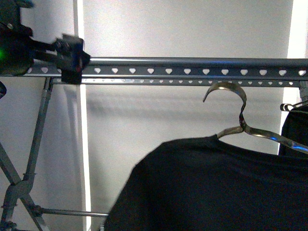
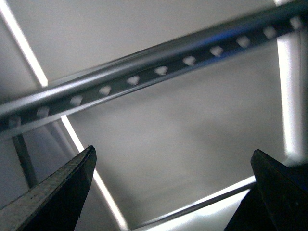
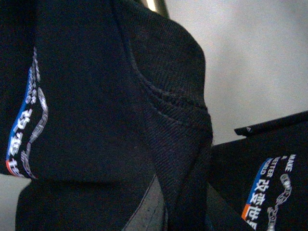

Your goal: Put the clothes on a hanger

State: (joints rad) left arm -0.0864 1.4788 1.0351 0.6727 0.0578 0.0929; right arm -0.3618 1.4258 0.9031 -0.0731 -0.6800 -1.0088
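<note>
The black T-shirt (image 1: 207,187) hangs on a broad gold-coloured metal hanger (image 1: 242,120) at the lower right of the front view. The hanger's hook sits just below the rack's rail and is not on it. The dark grey rack's rail (image 1: 192,71), with its heart-shaped holes, crosses the top. My left gripper (image 1: 72,60) is open and empty beside the rail's left end; in the left wrist view (image 2: 173,156) the rail (image 2: 159,72) runs above its spread fingers. My right gripper (image 3: 166,211) is shut on the T-shirt (image 3: 96,96), and the cloth with its blue-orange print hides the jaws.
The rack's crossed legs (image 1: 29,168) stand at the lower left, with a low crossbar (image 1: 72,211). A black T-shirt with the same print on another hanger hangs at the far right. A pale wall with bright vertical strips lies behind.
</note>
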